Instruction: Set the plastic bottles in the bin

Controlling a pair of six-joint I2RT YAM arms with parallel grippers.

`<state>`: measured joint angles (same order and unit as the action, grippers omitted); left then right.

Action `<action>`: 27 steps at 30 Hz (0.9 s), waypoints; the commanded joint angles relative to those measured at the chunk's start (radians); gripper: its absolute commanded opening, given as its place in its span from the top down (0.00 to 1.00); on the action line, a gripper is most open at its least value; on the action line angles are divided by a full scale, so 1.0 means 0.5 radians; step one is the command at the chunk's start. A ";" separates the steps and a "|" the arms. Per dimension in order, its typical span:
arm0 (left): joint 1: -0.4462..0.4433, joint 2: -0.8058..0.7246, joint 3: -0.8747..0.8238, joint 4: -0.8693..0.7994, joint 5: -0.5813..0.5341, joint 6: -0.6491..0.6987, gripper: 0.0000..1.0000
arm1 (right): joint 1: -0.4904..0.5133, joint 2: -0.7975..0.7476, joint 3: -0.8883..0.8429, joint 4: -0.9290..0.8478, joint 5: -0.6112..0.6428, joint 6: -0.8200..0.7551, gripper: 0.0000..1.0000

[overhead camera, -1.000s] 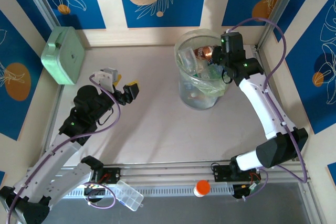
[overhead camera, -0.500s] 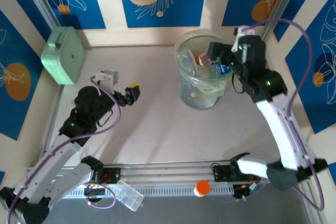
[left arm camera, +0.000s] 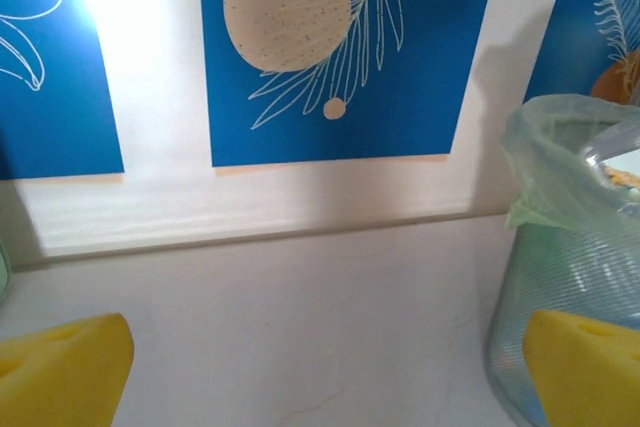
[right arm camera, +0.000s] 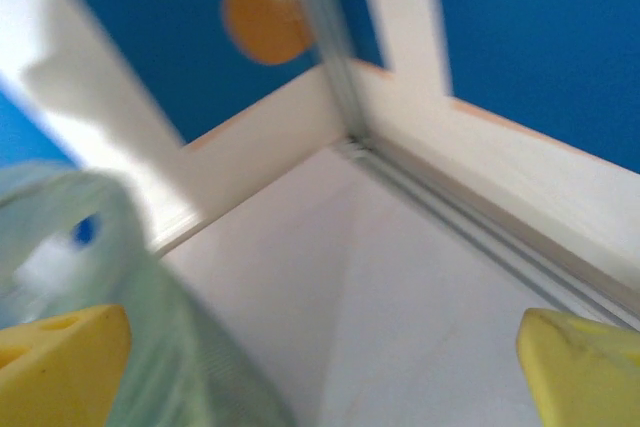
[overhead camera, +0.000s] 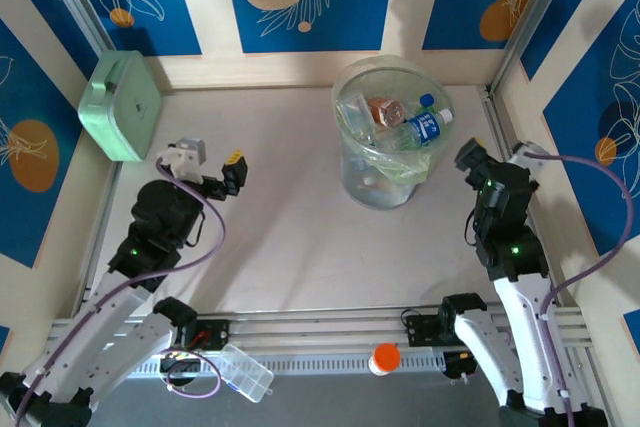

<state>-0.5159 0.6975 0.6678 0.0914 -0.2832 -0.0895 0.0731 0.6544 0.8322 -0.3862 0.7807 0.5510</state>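
The bin (overhead camera: pixel 385 162), a clear bucket with a pale green liner, stands at the far middle of the table and holds several plastic bottles. A clear bottle with a blue label and white cap (overhead camera: pixel 428 126) lies on top against the right rim. My right gripper (overhead camera: pixel 495 157) hangs open and empty to the right of the bin; between its yellow pads (right arm camera: pixel 62 361) I see bare table, with the bin wall (right arm camera: pixel 110 287) blurred at left. My left gripper (overhead camera: pixel 212 163) is open and empty, well left of the bin, its pads (left arm camera: pixel 60 367) wide apart and the bin (left arm camera: pixel 575 257) at the right edge.
A mint green square box (overhead camera: pixel 122 105) leans at the far left corner. An orange-capped white jar (overhead camera: pixel 384 358) and a clear plastic case (overhead camera: pixel 245 372) lie on the front rail beside the arm bases. Walls close the table at the back and right.
The right arm has drawn back from over the bin toward the near right with its gripper opened; the blue-labelled bottle now lies in the bin. The left gripper shifted slightly left.
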 commanded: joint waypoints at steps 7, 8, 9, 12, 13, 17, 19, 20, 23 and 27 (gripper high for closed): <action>-0.002 0.291 -0.347 0.718 -0.303 0.496 0.01 | -0.374 0.337 -0.602 0.879 -0.399 -0.456 0.01; 0.007 0.321 -0.390 0.777 -0.327 0.574 0.01 | -0.431 0.354 -0.703 1.054 -0.768 -0.607 0.01; 0.038 0.358 -0.395 0.764 -0.372 0.597 0.01 | -0.449 0.357 -0.766 1.160 -1.006 -0.727 0.01; 0.185 0.444 -0.424 0.675 -0.495 0.428 0.01 | -0.438 0.474 -0.888 1.337 -1.152 -0.823 0.01; 0.228 0.450 -0.459 0.679 -0.414 0.468 0.01 | -0.447 0.541 -0.881 1.333 -1.244 -0.834 0.01; 0.440 0.504 -0.555 0.627 -0.249 0.329 0.01 | -0.419 0.720 -0.876 1.375 -1.386 -0.841 0.01; 0.555 0.547 -0.637 0.710 -0.183 0.255 0.01 | -0.416 0.776 -0.940 1.559 -1.390 -0.765 0.01; 0.588 0.579 -0.664 0.737 -0.165 0.262 0.01 | -0.415 0.811 -0.975 1.685 -1.413 -0.741 0.01; 0.666 0.718 -0.697 0.796 -0.150 0.254 0.01 | -0.393 0.987 -0.996 1.923 -1.517 -0.772 0.01; 0.726 0.937 -0.740 0.984 -0.141 0.249 0.01 | -0.348 1.230 -1.061 2.294 -1.483 -0.790 0.01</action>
<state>-0.1761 1.1252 0.3130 0.4709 -0.3813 0.0570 -0.1181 1.2129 0.3393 0.5705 0.0860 0.1806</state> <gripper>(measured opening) 0.993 0.991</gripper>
